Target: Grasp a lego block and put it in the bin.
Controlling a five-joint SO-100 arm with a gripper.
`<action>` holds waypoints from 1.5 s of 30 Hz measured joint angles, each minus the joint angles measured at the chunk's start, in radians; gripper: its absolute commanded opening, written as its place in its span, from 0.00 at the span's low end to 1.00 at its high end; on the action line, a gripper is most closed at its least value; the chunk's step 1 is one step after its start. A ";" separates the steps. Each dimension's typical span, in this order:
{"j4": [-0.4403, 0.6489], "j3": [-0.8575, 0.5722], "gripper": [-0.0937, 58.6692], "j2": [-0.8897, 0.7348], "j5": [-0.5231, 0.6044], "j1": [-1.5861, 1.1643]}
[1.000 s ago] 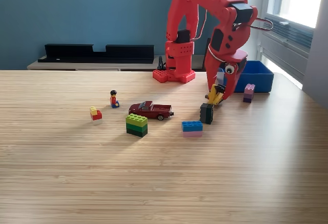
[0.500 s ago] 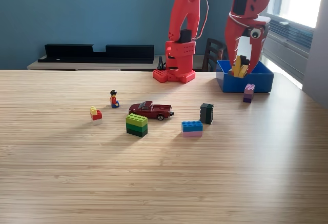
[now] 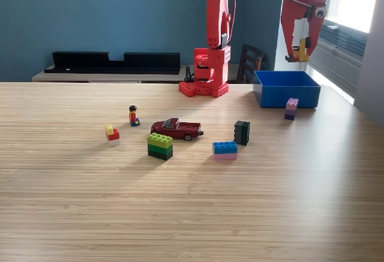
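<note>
Pincer of mine hangs high above the far-right blue bin, pinching a yellow block, so I judge the grasp done and only the drop into the bin left, other blocks lying nearer.

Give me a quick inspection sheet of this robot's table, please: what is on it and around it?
Surface: wooden table, bare at the front.
Job's things: blue bin at the exterior view's right; loose blocks on the table: green stack, blue-and-pink block, dark block, purple block in front of the bin, small red-and-yellow piece.
Clutter: toy car, minifigure.
End effector: raised above the bin, something yellow between its jaws.
Cables: one wire along the red arm.
Surroundings: blue wall, black shelf, chair, window.
</note>
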 measured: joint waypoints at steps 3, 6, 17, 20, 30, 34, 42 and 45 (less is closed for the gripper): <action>0.000 0.077 0.00 0.000 -0.020 -0.092; 0.000 0.132 0.00 0.000 -0.040 -0.169; 0.000 0.150 0.56 0.002 -0.095 -0.235; 0.000 0.150 0.59 0.002 -0.095 -0.232; 0.000 0.075 0.18 0.008 -0.095 -0.091; 0.000 0.008 0.00 0.008 -0.060 -0.005; 0.000 -0.067 0.00 0.012 0.034 0.296; 0.000 -0.069 0.00 0.012 0.077 0.428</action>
